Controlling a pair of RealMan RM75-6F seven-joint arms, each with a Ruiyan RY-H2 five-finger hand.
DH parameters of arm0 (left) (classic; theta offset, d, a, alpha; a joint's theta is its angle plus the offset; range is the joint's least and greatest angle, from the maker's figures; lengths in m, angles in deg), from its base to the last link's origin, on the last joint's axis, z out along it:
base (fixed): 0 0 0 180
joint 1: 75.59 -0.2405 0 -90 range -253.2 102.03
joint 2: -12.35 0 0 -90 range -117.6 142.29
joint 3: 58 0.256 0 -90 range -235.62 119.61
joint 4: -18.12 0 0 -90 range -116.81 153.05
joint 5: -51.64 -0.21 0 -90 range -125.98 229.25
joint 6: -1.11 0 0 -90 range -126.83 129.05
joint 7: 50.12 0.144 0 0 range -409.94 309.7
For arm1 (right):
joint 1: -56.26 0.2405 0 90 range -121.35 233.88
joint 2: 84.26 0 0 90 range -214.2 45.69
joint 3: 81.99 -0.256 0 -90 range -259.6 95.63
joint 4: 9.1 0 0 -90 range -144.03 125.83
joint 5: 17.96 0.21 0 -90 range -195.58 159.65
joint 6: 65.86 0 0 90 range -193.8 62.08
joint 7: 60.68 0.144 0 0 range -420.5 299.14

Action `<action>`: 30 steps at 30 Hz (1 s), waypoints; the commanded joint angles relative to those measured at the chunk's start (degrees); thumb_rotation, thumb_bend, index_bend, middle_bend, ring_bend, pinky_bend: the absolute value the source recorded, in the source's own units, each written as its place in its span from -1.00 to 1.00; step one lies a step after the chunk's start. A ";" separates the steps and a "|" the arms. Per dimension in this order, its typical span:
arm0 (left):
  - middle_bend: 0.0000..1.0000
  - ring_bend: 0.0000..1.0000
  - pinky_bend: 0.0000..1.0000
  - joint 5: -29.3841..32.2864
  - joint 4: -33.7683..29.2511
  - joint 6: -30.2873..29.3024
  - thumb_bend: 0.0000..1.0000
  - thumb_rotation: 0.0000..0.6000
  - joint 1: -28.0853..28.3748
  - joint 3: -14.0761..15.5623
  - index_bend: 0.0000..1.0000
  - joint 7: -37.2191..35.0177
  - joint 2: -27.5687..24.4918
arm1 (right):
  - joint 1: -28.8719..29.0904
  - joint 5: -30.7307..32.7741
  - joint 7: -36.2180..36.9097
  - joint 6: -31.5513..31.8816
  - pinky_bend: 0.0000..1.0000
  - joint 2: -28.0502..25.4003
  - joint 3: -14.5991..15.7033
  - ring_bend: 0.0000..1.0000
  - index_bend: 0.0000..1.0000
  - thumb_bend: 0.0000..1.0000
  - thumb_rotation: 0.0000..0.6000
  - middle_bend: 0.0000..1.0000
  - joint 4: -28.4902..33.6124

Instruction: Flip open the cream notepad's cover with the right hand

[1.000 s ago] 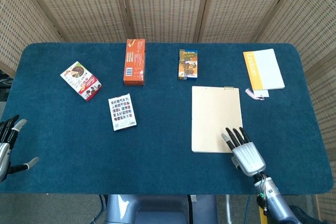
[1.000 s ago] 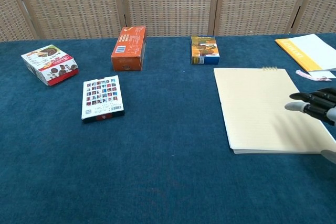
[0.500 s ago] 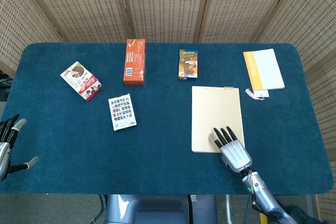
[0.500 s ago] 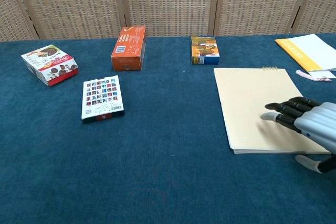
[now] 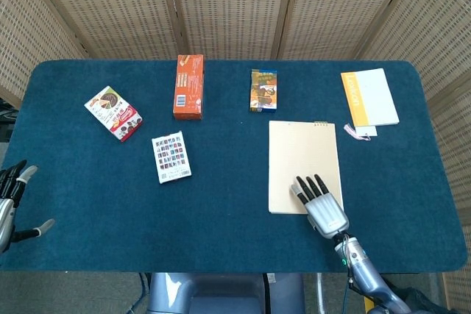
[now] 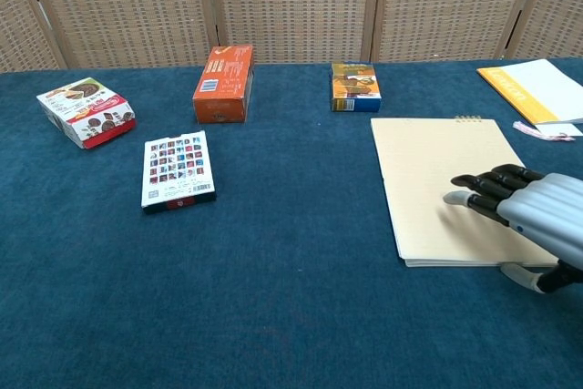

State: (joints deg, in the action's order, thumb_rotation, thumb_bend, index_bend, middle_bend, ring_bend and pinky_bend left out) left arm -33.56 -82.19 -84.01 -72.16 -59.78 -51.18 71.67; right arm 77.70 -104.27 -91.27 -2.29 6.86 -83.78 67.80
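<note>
The cream notepad [image 5: 303,159] [image 6: 446,179] lies flat and closed on the blue table, its spiral binding at the far edge. My right hand [image 5: 319,204] [image 6: 528,211] hovers over the notepad's near edge, palm down, fingers stretched forward and apart, thumb [image 6: 521,275] hanging below the near edge. It holds nothing. Whether the fingertips touch the cover is unclear. My left hand [image 5: 11,204] shows at the table's left edge, fingers spread, holding nothing.
An orange box [image 5: 188,86], a small snack box [image 5: 263,90], a red-and-white packet [image 5: 112,112] and a patterned card pack [image 5: 171,157] lie further left. A white-and-orange notebook [image 5: 369,98] sits at the far right corner with a pink tag [image 5: 358,132] beside it.
My right hand has slid leftward along the notepad's near edge, ending over its near middle. The notepad's cover stays flat. The left hand has not moved.
</note>
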 commanded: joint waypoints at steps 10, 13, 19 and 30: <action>-1.00 -1.00 -1.00 0.03 0.07 -0.02 -1.00 1.00 -0.02 -0.03 -1.00 -0.56 -0.20 | 0.93 1.70 -1.95 -0.42 -1.00 1.13 -0.44 -1.00 -1.00 -0.09 1.00 -1.00 -0.45; -1.00 -1.00 -1.00 0.15 0.06 -0.02 -1.00 1.00 -0.01 -0.12 -1.00 -0.73 -0.27 | 1.06 1.63 -1.90 0.07 -1.00 1.50 -0.63 -1.00 -1.00 -0.08 1.00 -1.00 -0.81; -1.00 -1.00 -1.00 0.13 0.08 0.16 -1.00 1.00 0.04 -0.04 -1.00 -0.75 -0.28 | 1.49 0.01 -1.39 3.02 -1.00 3.06 -1.43 -1.00 -1.00 -0.03 1.00 -1.00 -3.05; -1.00 -1.00 -1.00 0.51 -0.02 0.47 -1.00 1.00 0.19 -0.15 -1.00 -0.64 -0.30 | 2.92 0.04 0.39 3.62 -1.00 5.75 -2.38 -1.00 -1.00 0.01 1.00 -1.00 -8.10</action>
State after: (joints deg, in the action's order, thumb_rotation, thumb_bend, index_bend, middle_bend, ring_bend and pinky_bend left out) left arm -33.07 -82.20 -83.55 -71.99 -59.93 -51.83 71.37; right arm 80.40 -104.38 -90.86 1.55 12.37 -86.10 60.00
